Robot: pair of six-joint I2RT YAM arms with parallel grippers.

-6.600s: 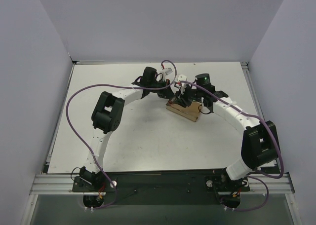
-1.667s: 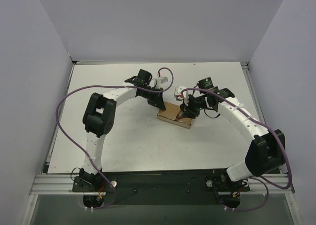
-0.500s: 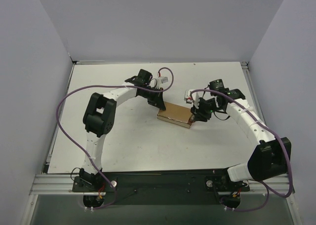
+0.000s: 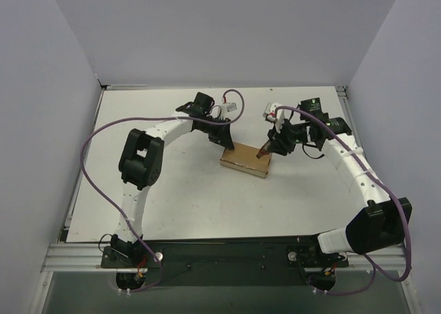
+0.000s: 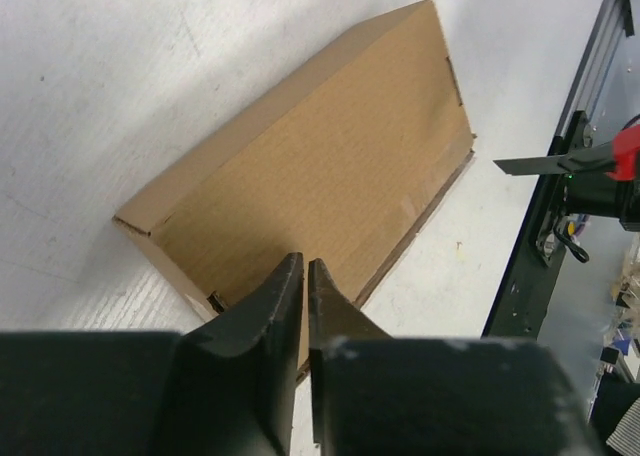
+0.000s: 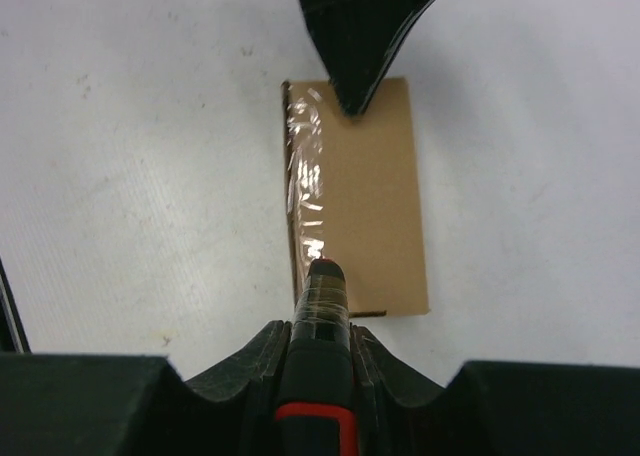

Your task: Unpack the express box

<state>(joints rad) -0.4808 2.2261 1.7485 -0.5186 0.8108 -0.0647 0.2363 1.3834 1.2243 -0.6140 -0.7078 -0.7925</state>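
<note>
Cardboard express box (image 4: 245, 162) flanked: left pincer (image 4: 227, 144) tip-down, right pincer (image 4: 266, 149) clamping knife (image 6: 317, 376).

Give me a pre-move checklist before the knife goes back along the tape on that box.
1. Utility knife clamped in the right gripper: ok.
2. Knife tip over the taped seam of the express box: ok, at its near end.
3. Box flat on the table, flaps closed: ok.
4. Left gripper bracing the box's far end: cannot tell if it touches; jaws nearly shut.
5. Blade out: ok.
6. Tape already slit: cannot tell.
</note>
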